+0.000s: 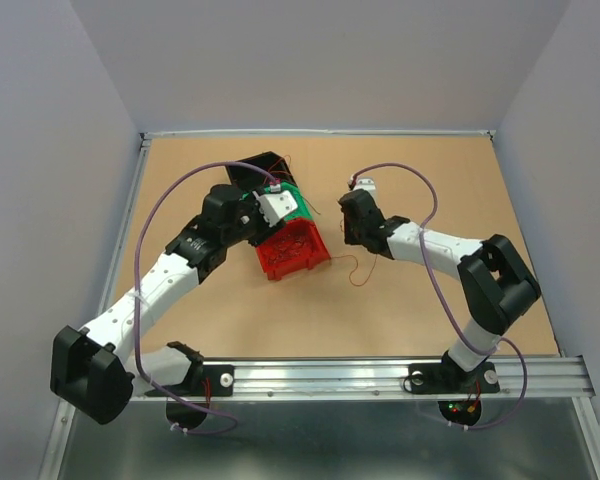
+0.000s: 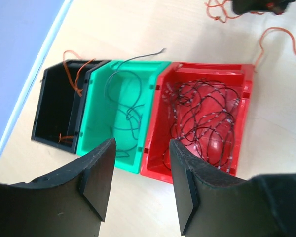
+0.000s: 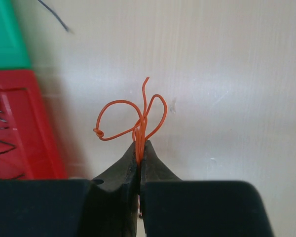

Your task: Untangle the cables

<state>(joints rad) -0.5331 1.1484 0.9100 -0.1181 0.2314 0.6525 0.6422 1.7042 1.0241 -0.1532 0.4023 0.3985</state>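
Right gripper (image 3: 139, 148) clamped on looped orange cable (image 3: 139, 129), left gripper (image 2: 140, 170) spread apart above green bin (image 2: 96, 109) and red bin (image 2: 207, 67)

3 bins: blk (image 2: 53, 101), grn (image 2: 99, 129), red (image 2: 210, 69); 2 end effectors: L (image 2: 140, 143), R (image 3: 139, 146)

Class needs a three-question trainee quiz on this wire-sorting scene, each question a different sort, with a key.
1. True or false: the right end effector is shut on an orange wire.
2. The bin holding the big tangle of black wires is: A) black B) green C) red.
3. Fill in: the left end effector is ____ and holds nothing.
Key: 1 true; 2 C; 3 open.
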